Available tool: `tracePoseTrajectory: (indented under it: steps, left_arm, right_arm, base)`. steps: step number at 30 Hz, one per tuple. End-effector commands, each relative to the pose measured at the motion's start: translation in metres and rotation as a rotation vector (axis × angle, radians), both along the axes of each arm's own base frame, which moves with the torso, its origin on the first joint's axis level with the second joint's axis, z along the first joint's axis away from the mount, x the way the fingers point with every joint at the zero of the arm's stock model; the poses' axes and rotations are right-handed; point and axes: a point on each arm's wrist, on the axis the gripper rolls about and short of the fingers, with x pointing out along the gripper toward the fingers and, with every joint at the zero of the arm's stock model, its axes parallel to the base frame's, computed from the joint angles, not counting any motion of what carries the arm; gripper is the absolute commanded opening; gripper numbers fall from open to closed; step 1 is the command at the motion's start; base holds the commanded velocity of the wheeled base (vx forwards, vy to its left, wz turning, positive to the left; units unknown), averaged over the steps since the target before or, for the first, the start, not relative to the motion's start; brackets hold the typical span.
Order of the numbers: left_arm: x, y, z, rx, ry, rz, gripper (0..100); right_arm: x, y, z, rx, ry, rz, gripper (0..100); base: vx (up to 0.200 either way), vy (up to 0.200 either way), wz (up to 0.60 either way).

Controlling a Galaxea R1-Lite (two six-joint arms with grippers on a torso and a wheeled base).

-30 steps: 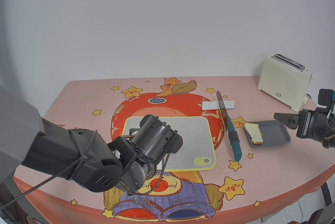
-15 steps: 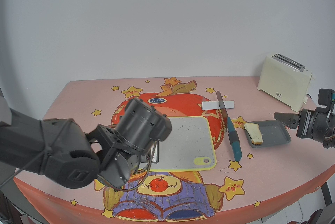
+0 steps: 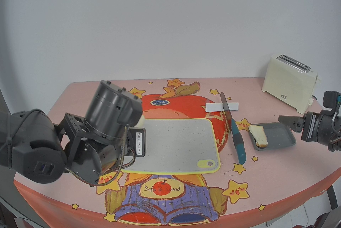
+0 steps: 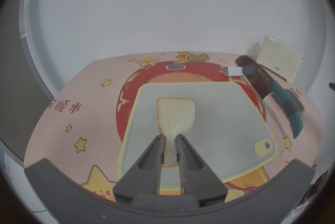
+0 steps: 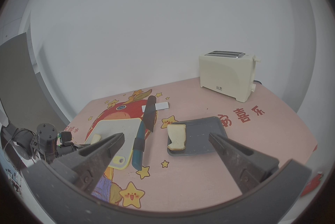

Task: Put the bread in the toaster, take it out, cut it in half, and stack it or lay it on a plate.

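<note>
Pinching bread (image 4: pixel 175 113) over the cutting board (image 4: pixel 223 113) near its left edge, the left claw (image 4: pixel 170 140) is closed; right claw (image 5: pixel 165 135) gapes empty off the plate's (image 3: pixel 284 136) right edge.

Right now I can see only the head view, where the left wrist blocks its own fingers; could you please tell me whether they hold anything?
Observer: Yes. The left fingers are shut on a piece of bread, gripping its lower end.
Operator: Thank you. Is that bread down on the board?
Observer: It juts out from the fingers with the board behind it. The two do not touch.
Operator: And the right fingers look shut from here; are they?
Observer: No. The right fingers stand wide apart, with nothing between them.
</note>
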Motion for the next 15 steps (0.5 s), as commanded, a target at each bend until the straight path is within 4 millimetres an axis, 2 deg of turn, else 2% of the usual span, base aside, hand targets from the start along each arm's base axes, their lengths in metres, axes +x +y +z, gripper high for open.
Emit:
tracePoseTrajectory:
  steps: [1, 15]
  left_arm:
    - [-0.0003, 0.0037, 0.0045, -0.013, -0.009, 0.005, 0]
    - [-0.0034, 0.0062, 0.0098, -0.023, -0.022, 0.001, 0]
  right_arm:
    - [0.0003, 0.0, -0.0002, -0.001, 0.001, -0.001, 100]
    - [0.0008, 0.0003, -0.0009, -0.003, 0.005, -0.001, 100]
  base:
    - [0.0, 0.0, 0.0]
    - [0.0, -0.2, 0.0]
